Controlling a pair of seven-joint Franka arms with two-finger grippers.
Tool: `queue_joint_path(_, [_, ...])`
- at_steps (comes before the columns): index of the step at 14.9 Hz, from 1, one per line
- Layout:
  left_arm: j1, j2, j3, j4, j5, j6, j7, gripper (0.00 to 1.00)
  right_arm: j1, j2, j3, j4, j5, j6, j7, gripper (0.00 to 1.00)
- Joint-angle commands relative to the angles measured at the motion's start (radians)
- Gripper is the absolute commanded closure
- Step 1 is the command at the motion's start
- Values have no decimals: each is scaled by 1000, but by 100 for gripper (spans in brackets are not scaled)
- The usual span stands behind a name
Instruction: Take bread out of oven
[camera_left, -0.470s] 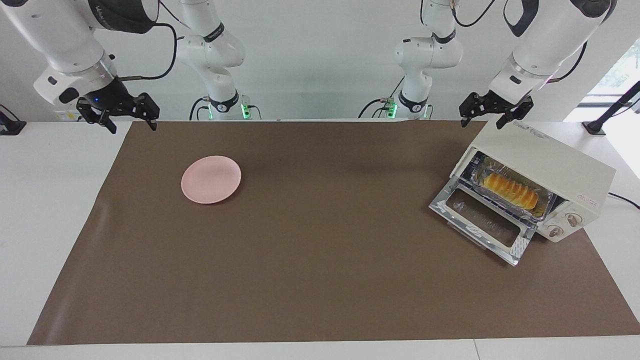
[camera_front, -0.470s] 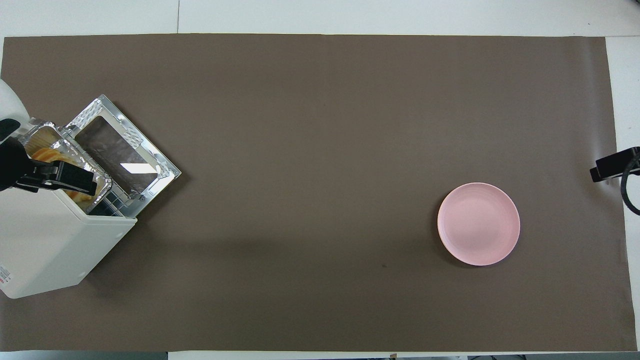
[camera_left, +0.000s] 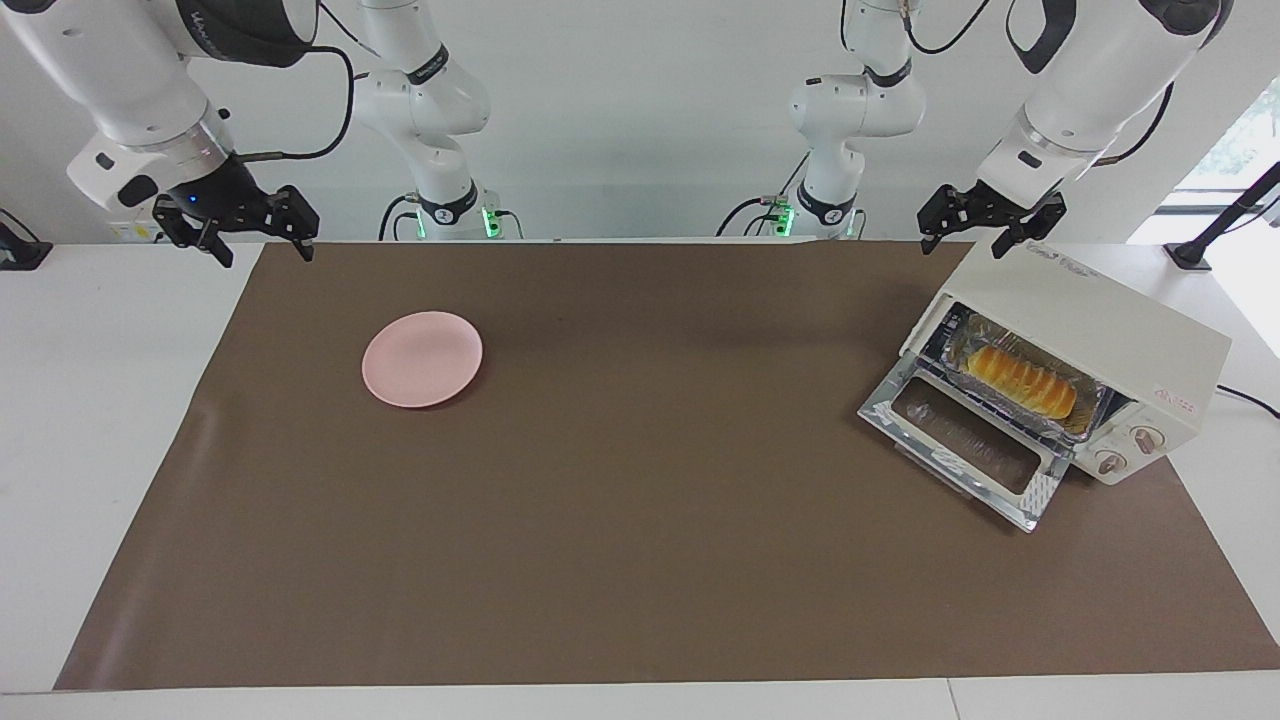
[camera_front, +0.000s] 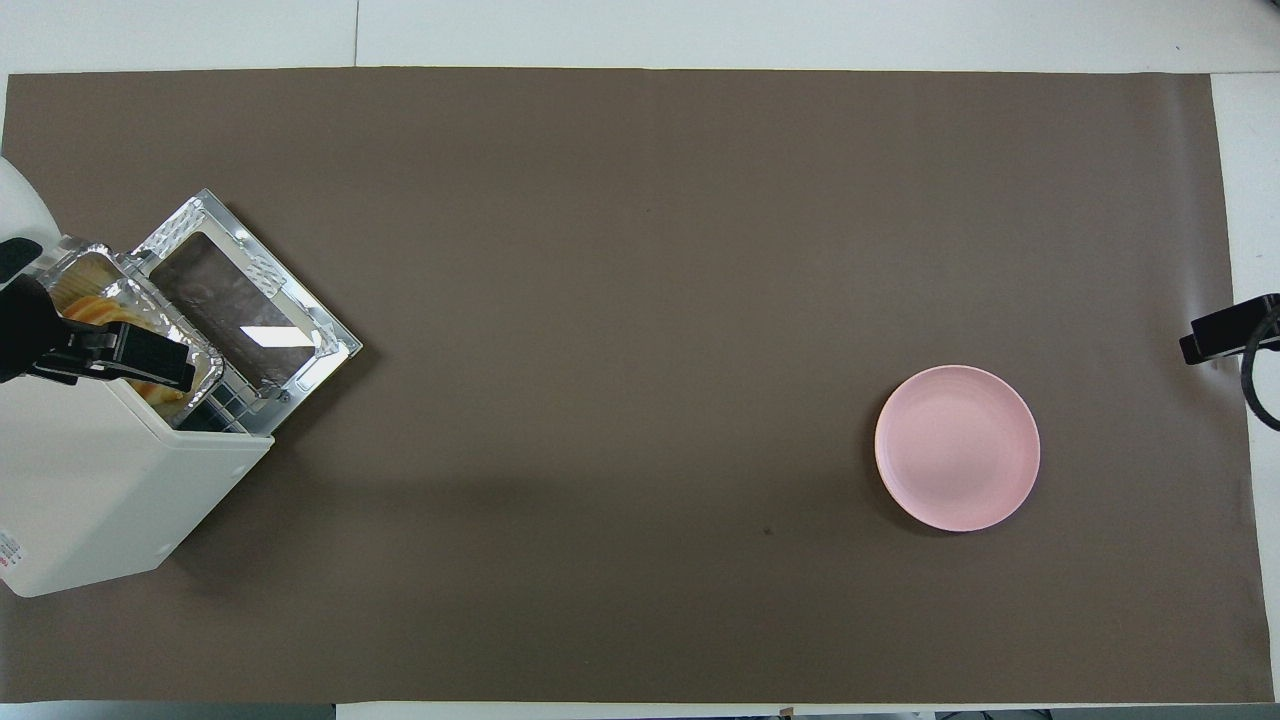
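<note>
- Brown matting (camera_left: 640, 520) covers the white table, with a pink plate (camera_left: 422, 358) lying toward the right arm's end.
- At the left arm's end sits the oven (camera_left: 1100, 335), its glass door (camera_left: 965, 440) dropped flat.
- Inside, the bread (camera_left: 1022, 381) rests in a foil tray (camera_left: 1090, 418) on the rack, untouched.
- Above the oven's open front hangs the left gripper (camera_left: 985, 225), released and holding nothing.
- By the middle of the mat's right edge waits the right gripper (camera_left: 240, 228), likewise spread and empty.
- Risks, as I judge them: the soft loaf may crush under a hard pinch; fingers could snag the foil rim and drag the tray; the low oven roof leaves little room, so a steep reach might strike it.
</note>
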Motion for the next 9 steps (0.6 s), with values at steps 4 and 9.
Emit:
queue_joint_path(4, [43, -4, -1, -15, 14, 97, -195, 0, -7, -15, 6, -12, -7, -6, -21, 0])
queue_joint_path(9, [-6, 282, -1, 283, 17, 66, -531, 0, -7, -15, 6, -12, -7, -6, -21, 0])
